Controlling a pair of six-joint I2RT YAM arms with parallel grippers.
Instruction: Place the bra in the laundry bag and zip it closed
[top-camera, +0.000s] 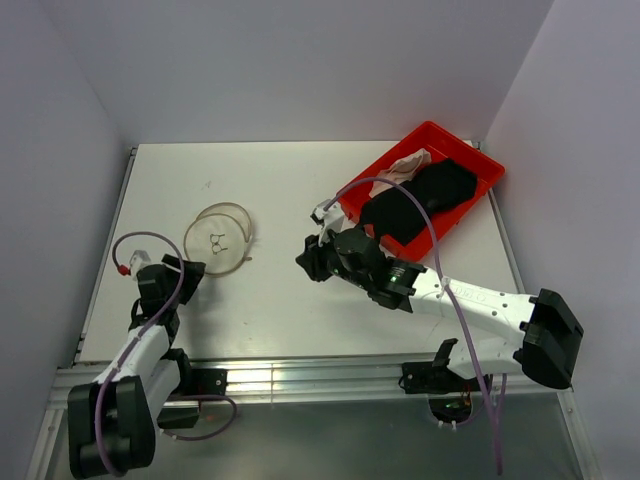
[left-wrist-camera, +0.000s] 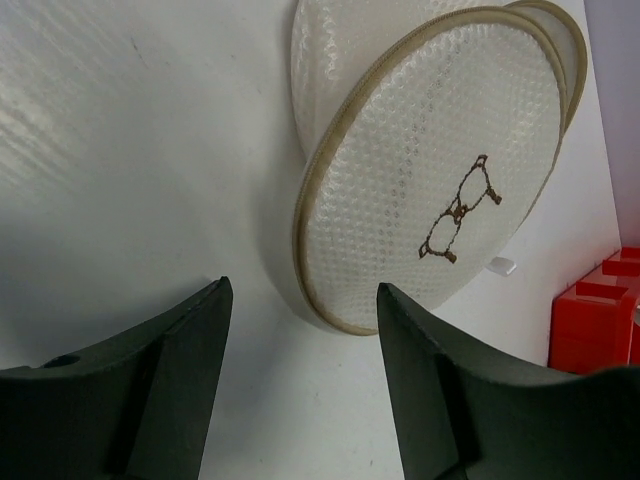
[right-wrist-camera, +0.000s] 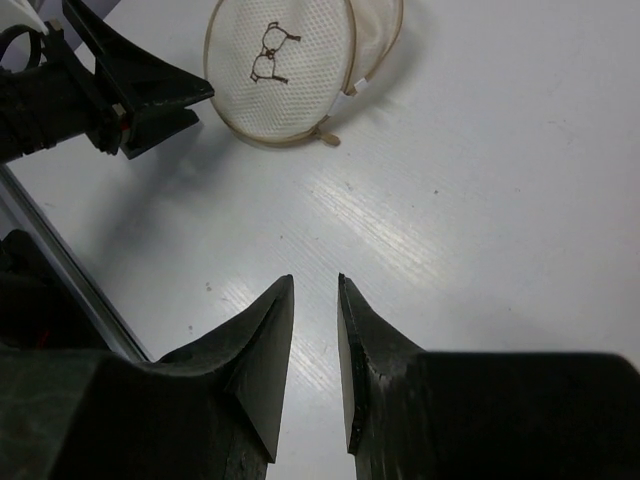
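Note:
The laundry bag (top-camera: 218, 238) lies flattened on the left of the table, a white mesh disc with a tan rim and a dark squiggle on its lid (left-wrist-camera: 460, 210). It also shows in the right wrist view, laundry bag (right-wrist-camera: 280, 70). My left gripper (top-camera: 188, 270) sits just short of its near rim, jaws open and empty (left-wrist-camera: 300, 295). My right gripper (top-camera: 308, 262) hovers over bare table at mid-table, its jaws a narrow gap apart with nothing between them (right-wrist-camera: 315, 282). A black garment (top-camera: 415, 205), apparently the bra, lies in the red tray.
The red tray (top-camera: 488, 170) stands at the back right and also holds a pale pink cloth (top-camera: 408, 165). Its corner shows in the left wrist view, red tray (left-wrist-camera: 595, 320). White walls close in the table on three sides. A metal rail runs along the near edge.

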